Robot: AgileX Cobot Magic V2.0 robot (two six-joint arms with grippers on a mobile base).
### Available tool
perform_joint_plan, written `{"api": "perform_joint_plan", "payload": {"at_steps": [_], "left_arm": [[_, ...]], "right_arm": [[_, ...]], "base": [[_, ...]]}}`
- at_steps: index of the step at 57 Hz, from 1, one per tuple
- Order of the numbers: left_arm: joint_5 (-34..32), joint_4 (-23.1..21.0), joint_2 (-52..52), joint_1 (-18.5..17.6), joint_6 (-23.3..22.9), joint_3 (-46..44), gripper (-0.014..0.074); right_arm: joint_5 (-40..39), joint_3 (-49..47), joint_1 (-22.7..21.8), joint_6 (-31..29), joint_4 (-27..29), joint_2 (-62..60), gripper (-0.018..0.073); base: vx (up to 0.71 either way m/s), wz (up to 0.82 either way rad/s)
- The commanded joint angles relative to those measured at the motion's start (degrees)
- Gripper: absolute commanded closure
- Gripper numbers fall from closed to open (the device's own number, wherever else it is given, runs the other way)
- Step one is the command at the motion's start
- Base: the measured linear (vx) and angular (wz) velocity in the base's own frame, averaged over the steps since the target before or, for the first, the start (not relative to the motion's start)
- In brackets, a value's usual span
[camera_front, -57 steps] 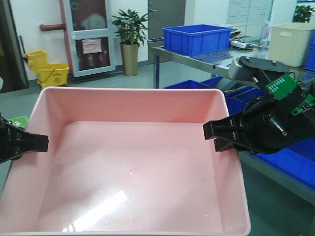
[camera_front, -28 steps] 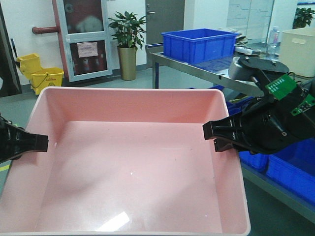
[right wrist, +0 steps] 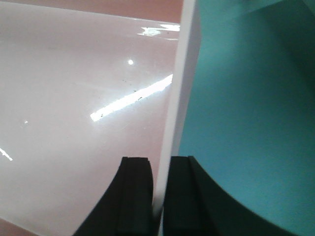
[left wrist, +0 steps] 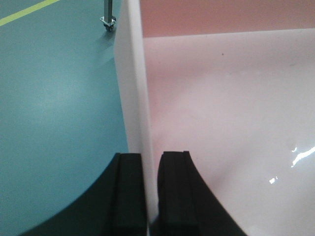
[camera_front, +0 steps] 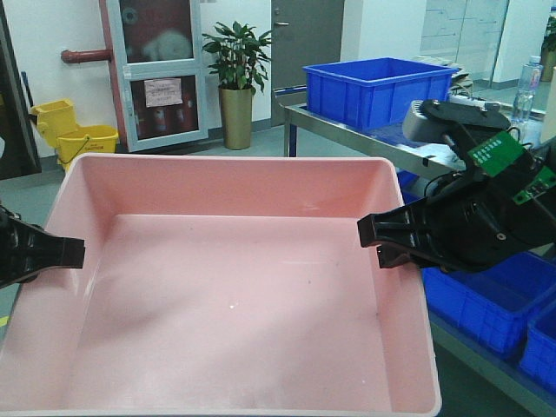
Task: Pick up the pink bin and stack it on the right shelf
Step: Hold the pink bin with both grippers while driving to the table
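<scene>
The pink bin (camera_front: 234,295) fills the front view, held off the teal floor between both arms. My left gripper (camera_front: 78,252) is shut on its left wall; in the left wrist view the gripper (left wrist: 150,162) has one finger on each side of the pale wall (left wrist: 130,88). My right gripper (camera_front: 365,233) is shut on the right wall, its jaws (right wrist: 160,164) pinching the thin rim (right wrist: 179,83). The right shelf (camera_front: 365,139), a grey steel rack, stands behind the bin at the right.
A blue crate (camera_front: 378,87) sits on the shelf, and more blue crates (camera_front: 486,295) lie on its lower level. A potted plant (camera_front: 236,78) and a yellow mop bucket (camera_front: 74,135) stand by the far wall. A castor leg (left wrist: 109,14) stands on the floor at my left.
The bin and both grippers keep their places in view. The background has shifted: the shelf and blue crate look nearer, and the cream bin has slid out at the right.
</scene>
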Motion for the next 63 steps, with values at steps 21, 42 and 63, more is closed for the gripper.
{"api": "perform_joint_plan", "payload": {"at_steps": [21,42,63], "left_arm": [[-4.4,0.8,-2.0,0.3,0.6,-1.8,0.0598],[-4.4,0.8,-2.0,0.3,0.6,-1.8,0.0598],[-4.4,0.8,-2.0,0.3,0.6,-1.8,0.0598]], "right_arm": [[-3.6,-1.7,-1.0,-1.3,-3.9,-2.1,0.0568],[-3.6,-1.7,-1.0,-1.3,-3.9,-2.1,0.0568],[-3.6,-1.7,-1.0,-1.3,-3.9,-2.1,0.0568]], "base": [[0.49,-0.11],[0.49,-0.25],[0.44,-0.30]]}}
